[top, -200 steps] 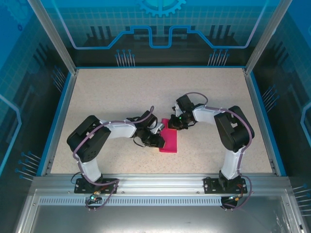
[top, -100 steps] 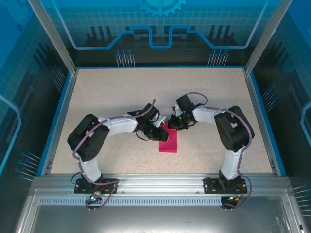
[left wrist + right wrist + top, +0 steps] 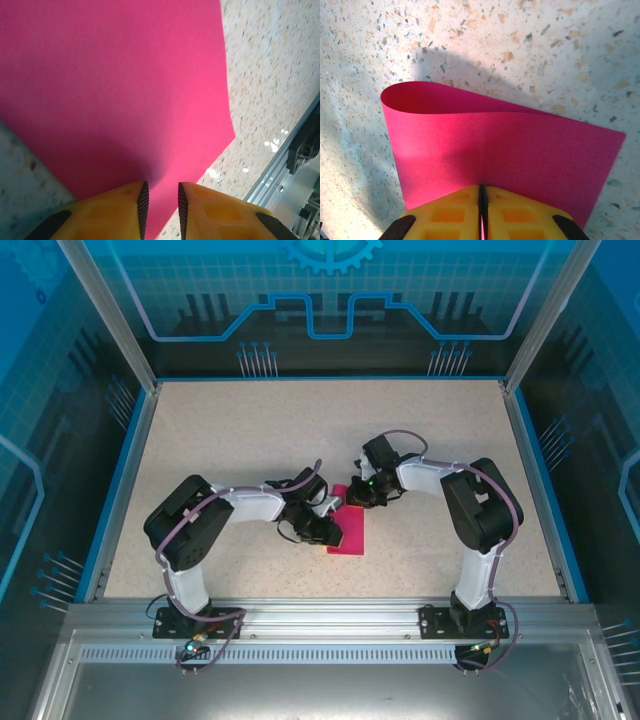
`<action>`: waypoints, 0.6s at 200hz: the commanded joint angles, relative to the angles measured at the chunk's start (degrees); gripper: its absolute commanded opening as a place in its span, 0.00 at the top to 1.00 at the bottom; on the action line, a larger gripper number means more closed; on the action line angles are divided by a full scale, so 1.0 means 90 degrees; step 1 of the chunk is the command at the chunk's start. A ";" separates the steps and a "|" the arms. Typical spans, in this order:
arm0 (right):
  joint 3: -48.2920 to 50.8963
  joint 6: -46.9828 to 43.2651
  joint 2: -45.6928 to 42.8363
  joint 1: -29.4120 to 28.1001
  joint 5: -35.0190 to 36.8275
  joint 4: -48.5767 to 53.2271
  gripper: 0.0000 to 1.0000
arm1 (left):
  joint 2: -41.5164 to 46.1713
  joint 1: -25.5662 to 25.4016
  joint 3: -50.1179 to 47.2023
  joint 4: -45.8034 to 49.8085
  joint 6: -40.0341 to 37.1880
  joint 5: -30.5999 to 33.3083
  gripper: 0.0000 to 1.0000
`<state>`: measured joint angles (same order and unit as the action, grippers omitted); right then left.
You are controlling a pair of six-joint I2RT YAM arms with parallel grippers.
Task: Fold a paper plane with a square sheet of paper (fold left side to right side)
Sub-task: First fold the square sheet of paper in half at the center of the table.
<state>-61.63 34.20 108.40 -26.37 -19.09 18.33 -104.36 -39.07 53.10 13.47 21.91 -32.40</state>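
The square sheet of paper [image 3: 352, 532] is magenta-pink and lies folded over into a narrow rectangle at the table's middle; no paper plane shape is in view. My left gripper [image 3: 327, 530] rests low on the paper's left side. In the left wrist view its yellow fingers [image 3: 160, 207] stand a little apart over the pink surface [image 3: 125, 90], with nothing between them. My right gripper [image 3: 358, 498] is at the paper's far end. In the right wrist view it is [image 3: 483, 200] shut, pressing on top of the paper in from its edge, and the sheet [image 3: 510, 145] curls up in a loose loop ahead.
The speckled table [image 3: 230, 440] has a blue rim [image 3: 120, 480] and cage posts at its corners. An aluminium rail [image 3: 295, 160] runs along the near edge, close to the paper's near corner. Both arms crowd the centre.
My left gripper slid away along the paper's left side, then came back toward the near end. The right gripper and the paper stayed where they were.
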 commanded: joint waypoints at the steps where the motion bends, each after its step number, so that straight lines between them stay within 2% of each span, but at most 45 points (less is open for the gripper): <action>1: 0.0032 -0.0106 0.0282 0.0028 0.0530 0.0522 0.89 | 0.0223 -0.0139 -0.0401 0.0384 -0.0069 0.0010 0.74; 66: 0.0050 -0.0098 0.0279 0.0018 0.0501 0.0513 0.89 | 0.0880 -0.0257 -0.0948 -0.0015 0.0314 -0.0133 0.75; 96: 0.0060 -0.0107 0.0270 0.0020 0.0480 0.0503 0.89 | 0.1345 0.0064 -0.0635 -0.0306 0.0523 -0.0388 0.73; 120: 0.0048 -0.0099 0.0292 0.0010 0.0439 0.0483 0.89 | 0.1069 0.0342 -0.0147 -0.0115 0.0308 -0.0358 0.72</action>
<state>-61.84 34.00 108.40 -26.37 -19.09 18.85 -93.91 -38.44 46.72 11.73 25.39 -33.95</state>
